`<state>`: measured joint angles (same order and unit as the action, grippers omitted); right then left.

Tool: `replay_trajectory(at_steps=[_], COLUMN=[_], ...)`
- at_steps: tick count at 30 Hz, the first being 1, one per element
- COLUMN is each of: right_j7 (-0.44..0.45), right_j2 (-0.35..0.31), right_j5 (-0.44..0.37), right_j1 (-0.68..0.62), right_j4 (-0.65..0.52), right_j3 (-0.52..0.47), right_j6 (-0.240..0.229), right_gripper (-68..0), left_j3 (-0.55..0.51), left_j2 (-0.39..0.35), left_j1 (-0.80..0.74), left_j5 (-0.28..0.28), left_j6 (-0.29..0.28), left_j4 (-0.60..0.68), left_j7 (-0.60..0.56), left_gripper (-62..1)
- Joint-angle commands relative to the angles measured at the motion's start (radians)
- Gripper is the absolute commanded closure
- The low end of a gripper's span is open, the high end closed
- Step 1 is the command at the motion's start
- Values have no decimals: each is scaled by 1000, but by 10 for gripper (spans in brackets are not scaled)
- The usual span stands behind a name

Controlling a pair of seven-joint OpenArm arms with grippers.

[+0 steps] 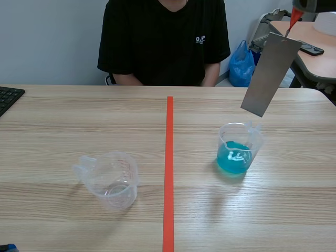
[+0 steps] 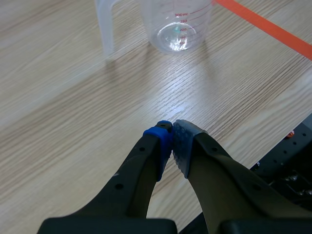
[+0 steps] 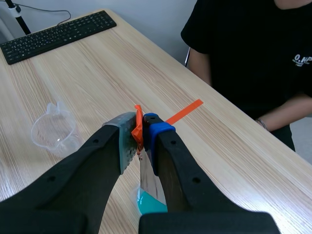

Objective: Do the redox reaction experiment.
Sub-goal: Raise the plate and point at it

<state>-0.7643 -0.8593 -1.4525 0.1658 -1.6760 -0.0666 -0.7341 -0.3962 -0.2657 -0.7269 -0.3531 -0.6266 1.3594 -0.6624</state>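
A grey metal plate [image 1: 270,73] hangs tilted in the air, its lower edge just above and behind a clear beaker of blue liquid [image 1: 239,148]. My right gripper [image 1: 303,7] is raised at the far right, shut on the orange tab [image 1: 294,20] at the plate's top. In the right wrist view that gripper [image 3: 141,127] pinches the orange tab [image 3: 138,122], with the plate [image 3: 147,178] below it over the blue liquid [image 3: 148,202]. An empty measuring beaker [image 1: 109,178] stands left of the tape line. My left gripper [image 2: 172,134] is shut on nothing, low over the table, short of the empty beaker [image 2: 175,24].
A person in a black shirt [image 1: 163,42] sits across the table. A black keyboard [image 1: 8,97] lies at the far left edge. An orange tape line [image 1: 169,168] runs down the table's middle. A blue bag [image 1: 241,65] and another desk stand behind at the right.
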Motion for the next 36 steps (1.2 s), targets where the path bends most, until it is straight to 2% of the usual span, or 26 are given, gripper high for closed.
replay_trajectory(at_steps=[1, 4, 7, 15, 18, 24, 30, 32, 36], right_j7=[10, 10, 11, 10, 10, 10, 10, 10, 6], right_j2=[-19, -19, -18, -18, -18, -18, -18, -18, -18], right_j5=[-22, -22, -22, -22, -22, -22, -22, -22, -22], right_j1=[17, 17, 14, 14, 14, 14, 14, 14, 14], right_j4=[-12, -12, -12, -12, -12, -12, -12, -12, -12], right_j3=[-12, -12, -12, -12, -12, -12, -12, -12, -12], right_j6=[-11, -11, -11, -11, -11, -11, -11, -11, -11], right_gripper=[-15, -15, -15, -15, -15, -15, -15, -15, -15], left_j3=[-10, -10, -10, -1, 28, 148, 306, 346, 415], left_j2=[-17, -40, -62, -134, -155, -156, -140, -124, -77], left_j1=[22, 72, 132, 365, 477, 705, 901, 959, 1065], left_j5=[27, 29, 29, 126, 139, 152, 164, 180, 245], left_j6=[-12, -69, -69, -69, -69, -69, -69, -69, -69], left_j4=[16, 16, 14, -64, -116, -235, -345, -375, -436], left_j7=[2, 34, 70, 199, 236, 350, 393, 408, 467], left_gripper=[-36, -36, -36, -36, -36, -36, -36, -36, -36])
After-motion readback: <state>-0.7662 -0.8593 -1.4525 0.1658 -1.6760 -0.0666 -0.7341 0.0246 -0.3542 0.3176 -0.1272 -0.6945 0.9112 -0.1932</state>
